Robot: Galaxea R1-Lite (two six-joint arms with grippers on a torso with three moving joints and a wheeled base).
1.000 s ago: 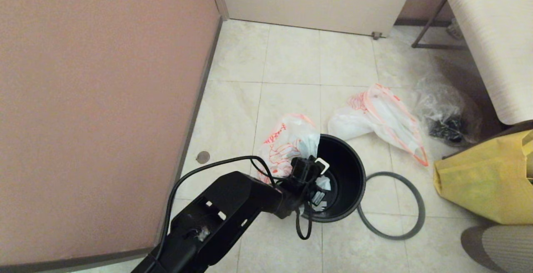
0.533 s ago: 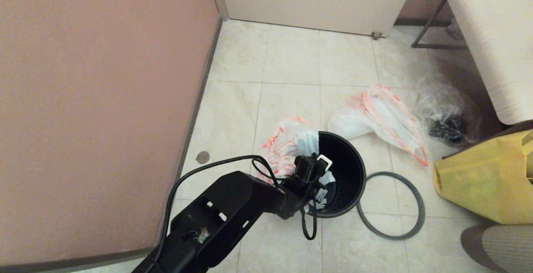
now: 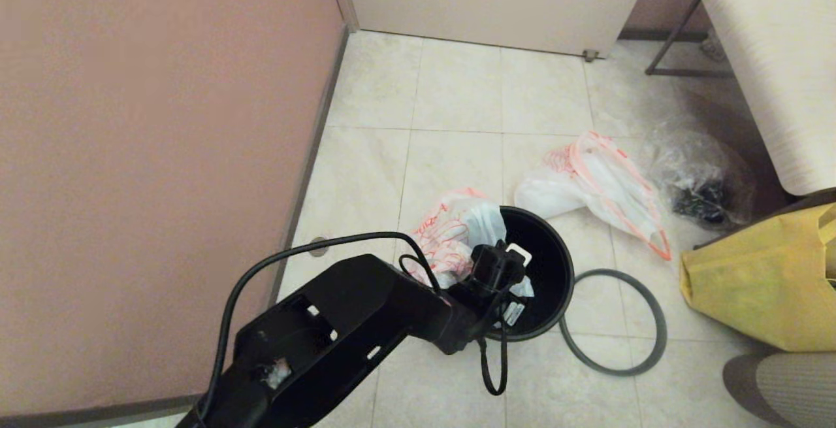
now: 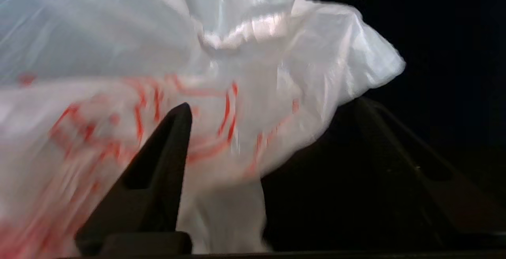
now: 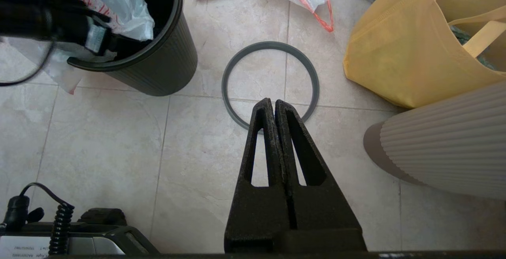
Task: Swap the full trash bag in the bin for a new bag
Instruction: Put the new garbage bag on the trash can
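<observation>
The black bin (image 3: 555,264) stands on the tiled floor, and its grey hoop (image 3: 612,273) lies flat on the floor to its right. The new bag (image 3: 450,232), white with orange-red print, hangs over the bin's left rim, part inside and part outside. My left gripper (image 3: 511,307) reaches down into the bin. In its wrist view the left gripper (image 4: 274,104) is open, with loose film of the new bag (image 4: 221,73) between the jaws, unpinched. The full trash bag (image 3: 601,183) lies on the floor behind the bin. My right gripper (image 5: 274,101) hangs shut and empty above the hoop (image 5: 270,44).
A yellow bag (image 3: 757,278) stands right of the hoop, with a clear crinkled bag (image 3: 699,176) behind it. A brown wall (image 3: 163,153) runs along the left. A white bench (image 3: 771,55) and a ribbed stool (image 3: 790,382) crowd the right side.
My left gripper has opened and let go of the new bag. The arm has risen slightly over the bin's near rim. The bag has sagged lower.
</observation>
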